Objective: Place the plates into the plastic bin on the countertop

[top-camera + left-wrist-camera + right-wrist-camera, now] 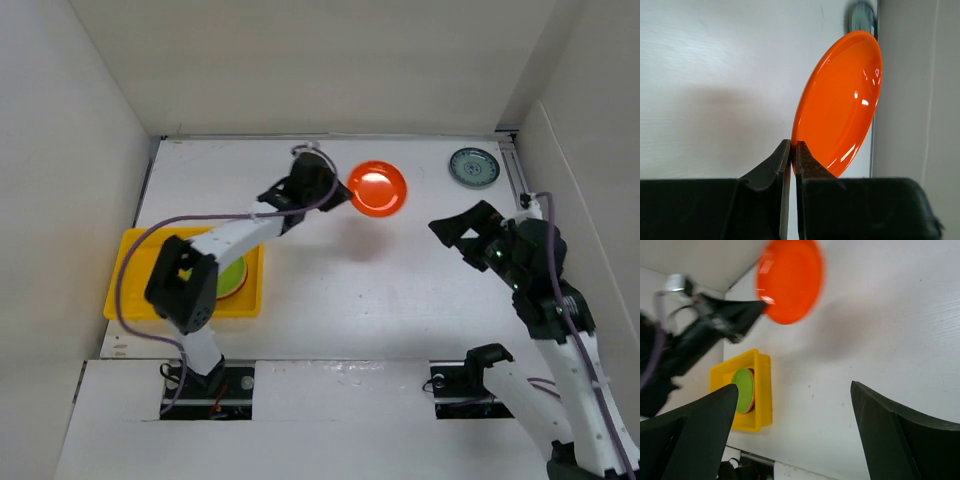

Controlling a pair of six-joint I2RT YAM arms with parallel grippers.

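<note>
My left gripper is shut on the rim of an orange plate, which hangs above the white countertop near the back. In the left wrist view the plate stands on edge, its rim pinched between the fingertips. A grey-teal patterned plate lies at the back right corner. The yellow plastic bin at the left holds a stack with a lime green plate on top. My right gripper hovers open at the right with nothing between its fingers.
White walls enclose the countertop on three sides. The left arm stretches from its base over the bin toward the back. The right arm stands near the right wall.
</note>
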